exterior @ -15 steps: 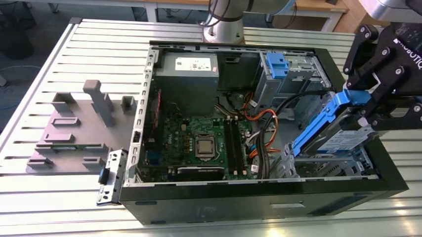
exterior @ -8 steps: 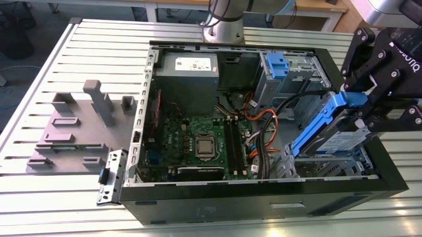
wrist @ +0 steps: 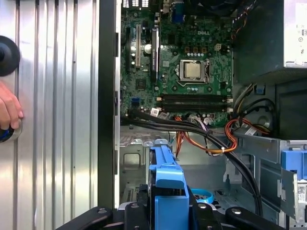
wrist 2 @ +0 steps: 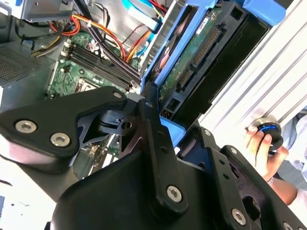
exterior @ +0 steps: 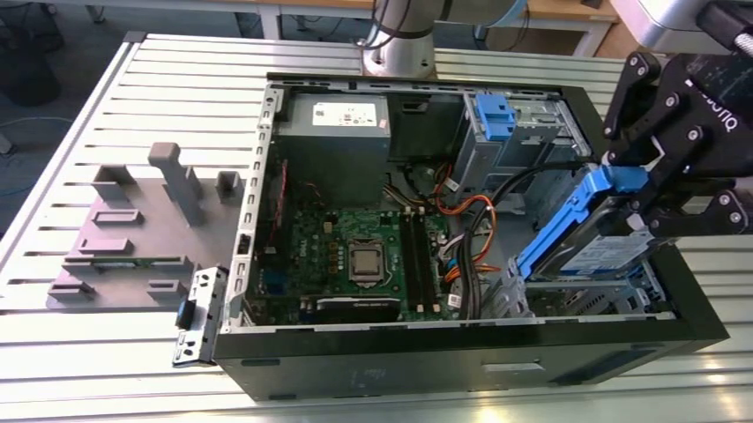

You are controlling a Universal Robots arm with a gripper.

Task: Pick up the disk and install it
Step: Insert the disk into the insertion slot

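I am holding the gripper point(exterior: 641, 207) clamped on the disk point(exterior: 594, 238), which is hanging tilted just above the computer case's point(exterior: 471, 366) corner bay. The case rim point(exterior: 694, 291) is crowding it closely; the motherboard point(exterior: 353, 256) side is leaving open room.

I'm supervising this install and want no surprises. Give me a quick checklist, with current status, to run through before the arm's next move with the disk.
1. Gripper has the disk: ok, held by its blue carrier.
2. Disk is over the open computer case, at the exterior view's right: ok.
3. Disk seated in a bay: not ok, it hangs tilted above the case floor.
4. Cables clear of the disk: cannot tell; the black and orange bundle runs close by.
5. Person's hand clear of the case: ok, it rests on a round knob on the table outside it.
6. Motherboard untouched: ok.
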